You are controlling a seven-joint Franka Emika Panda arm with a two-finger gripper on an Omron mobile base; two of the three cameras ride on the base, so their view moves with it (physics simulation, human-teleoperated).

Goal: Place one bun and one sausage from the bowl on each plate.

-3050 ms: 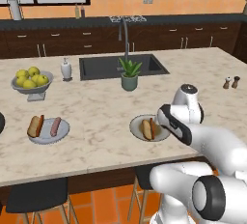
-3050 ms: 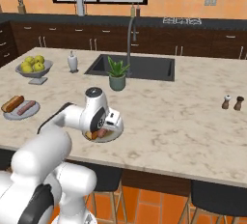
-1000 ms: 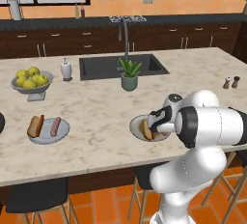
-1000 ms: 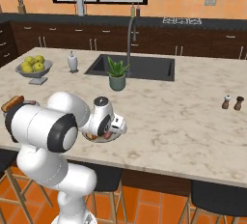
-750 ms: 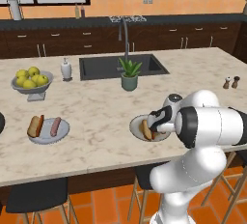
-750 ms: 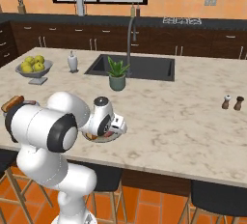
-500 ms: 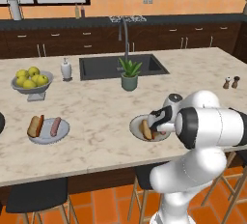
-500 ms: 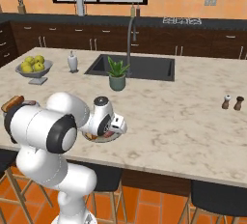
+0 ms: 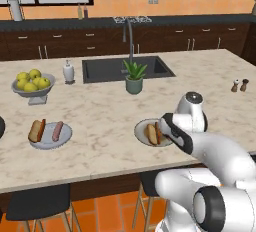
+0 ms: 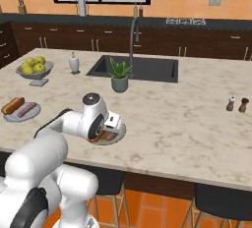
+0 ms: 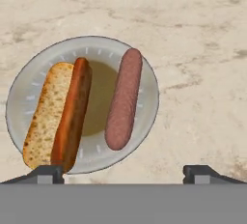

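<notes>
**A:** On the marble kitchen island [image 9: 105, 116], where do things stand?

**B:** The white arm bends low over the near plate [image 11: 144, 97], its gripper [image 11: 123, 172] above the plate with fingertips [image 11: 46, 172] spread wide apart and nothing between them.

**A:** And on that plate?

**B:** A bun [image 11: 55, 117] lies along one side, a sausage [image 11: 124, 100] beside it, the two apart with bare plate between them. From the left base view, the same plate [image 9: 141, 131] sits near the island's front edge, partly hidden by the hand.

**A:** The other plate?

**B:** Well to the left on the island, the far plate [image 9: 49, 140] carries a second bun [image 9: 37, 130] and a second sausage [image 9: 58, 131], side by side.

**A:** Anything else in frame?

**B:** A pedestal bowl of apples [image 9: 32, 83] stands behind the far plate, a small potted plant [image 9: 134, 78] by the sink [image 9: 125, 68], and salt and pepper shakers [image 10: 236, 104] off on the right.
</notes>
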